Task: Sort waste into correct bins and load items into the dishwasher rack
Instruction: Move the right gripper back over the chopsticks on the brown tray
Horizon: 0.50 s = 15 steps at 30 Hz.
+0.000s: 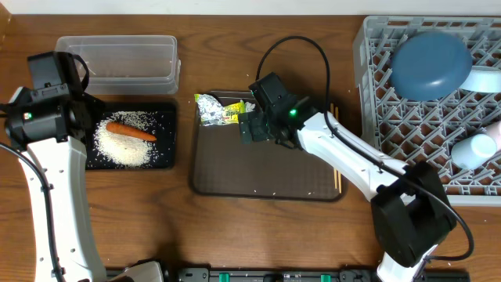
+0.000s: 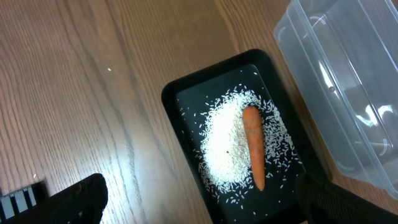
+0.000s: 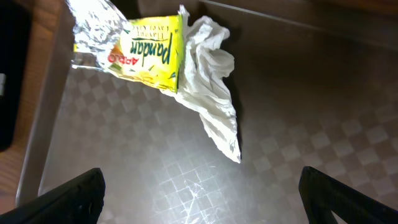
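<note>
While hovering low over the dark brown serving tray, holds the right tool spread wide, gripping nothing. Sits just right of and slightly below the crumpled silver wrapper, tucked into the tray's upper left corner in the overhead frame. Stands far nearer to it than the left tool, likewise spread and empty above the shallow black tray, with the rice heap and the carrot lying inside.

Appears in the right wrist frame from upper left to centre, ahead of the open fingers and biased toward the left one, not yet between them. Runs long axis from upper left down to lower right there, yellow-green print uppermost, white crumpled tail trailing toward frame centre.

Probably calls for a short reach forward and leftward, jaws set across that slanted axis rather than along it.

Crowds the tray's raised rim at top and left, leaving little room on those sides. Leaves bare tray floor to the right and below, so approach from that side looks free.

Places the clear plastic tub at upper left of the overhead frame, well apart from the wrapper across bare worktop, just above the black tray.
</note>
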Each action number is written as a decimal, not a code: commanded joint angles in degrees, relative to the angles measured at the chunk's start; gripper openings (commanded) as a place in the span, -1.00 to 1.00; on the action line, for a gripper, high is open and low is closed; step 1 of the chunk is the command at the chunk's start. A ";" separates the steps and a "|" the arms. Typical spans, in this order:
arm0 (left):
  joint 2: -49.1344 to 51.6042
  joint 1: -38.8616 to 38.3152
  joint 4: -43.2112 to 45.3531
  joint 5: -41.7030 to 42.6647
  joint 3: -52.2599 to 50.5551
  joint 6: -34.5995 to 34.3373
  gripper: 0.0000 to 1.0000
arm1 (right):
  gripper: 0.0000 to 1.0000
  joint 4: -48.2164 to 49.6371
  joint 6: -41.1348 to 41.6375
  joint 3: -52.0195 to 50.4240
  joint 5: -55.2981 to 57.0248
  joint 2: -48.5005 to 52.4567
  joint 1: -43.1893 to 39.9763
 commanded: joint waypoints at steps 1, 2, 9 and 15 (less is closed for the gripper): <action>0.07 0.04 -0.22 -1.51 0.46 0.17 0.99 | 0.98 -0.26 -1.25 0.48 0.79 -0.85 0.26; 0.07 0.04 -0.22 -1.51 0.46 0.17 0.99 | 0.99 -0.79 -1.25 0.92 0.79 -1.36 0.00; 0.07 0.04 -0.22 -1.51 0.46 0.17 0.99 | 0.98 -10.60 -1.29 6.86 0.85 -8.57 -5.70; 0.07 0.04 -0.22 -1.51 0.46 0.17 0.99 | 0.99 -17.38 -1.29 8.57 -1.70 -15.72 -13.42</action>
